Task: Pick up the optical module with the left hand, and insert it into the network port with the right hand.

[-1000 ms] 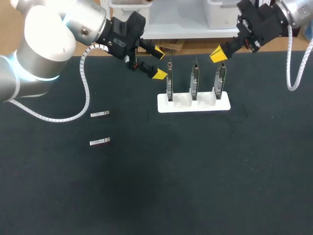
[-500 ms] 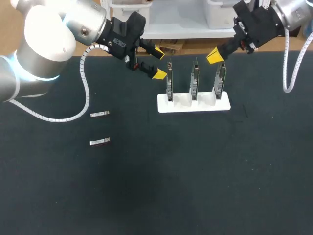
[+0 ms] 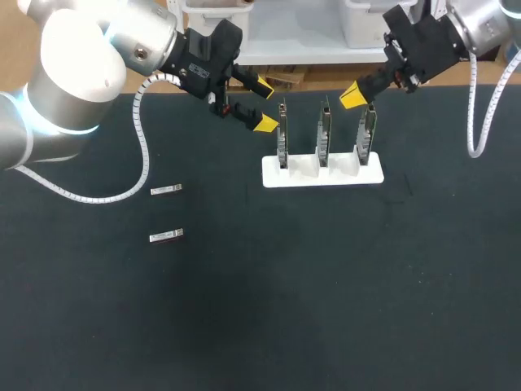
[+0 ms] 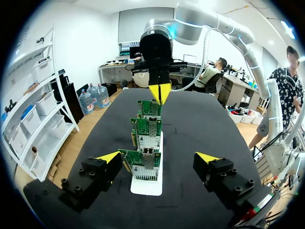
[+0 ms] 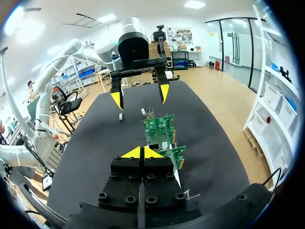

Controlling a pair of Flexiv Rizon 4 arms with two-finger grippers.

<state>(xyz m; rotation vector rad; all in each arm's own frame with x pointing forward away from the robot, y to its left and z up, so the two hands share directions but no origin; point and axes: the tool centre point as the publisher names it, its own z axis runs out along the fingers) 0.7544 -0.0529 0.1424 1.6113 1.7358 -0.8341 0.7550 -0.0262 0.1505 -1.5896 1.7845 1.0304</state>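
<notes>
- Black table: fills the head view and carries all that follows.
- Left arm: comes in from the left corner, elbow bulking over the table's left side, wrist stretched toward the far middle.
- Left gripper: hangs with fingers spread wide, holding nothing; sits just beside the top of the leftmost card. In its own wrist view, frames the nearest card between its tips; cannot tell whether a tip touches it.
- Right arm: enters from the right far corner, wrist angled down toward the rack.
- Right gripper: points at the top of the rightmost card, fingers pressed together on nothing.
- White holder: lies at the far middle and bears three green network cards upright in a row.
- Two optical modules: lie flat on the left side, one nearer than the other, well apart from both grippers.
</notes>
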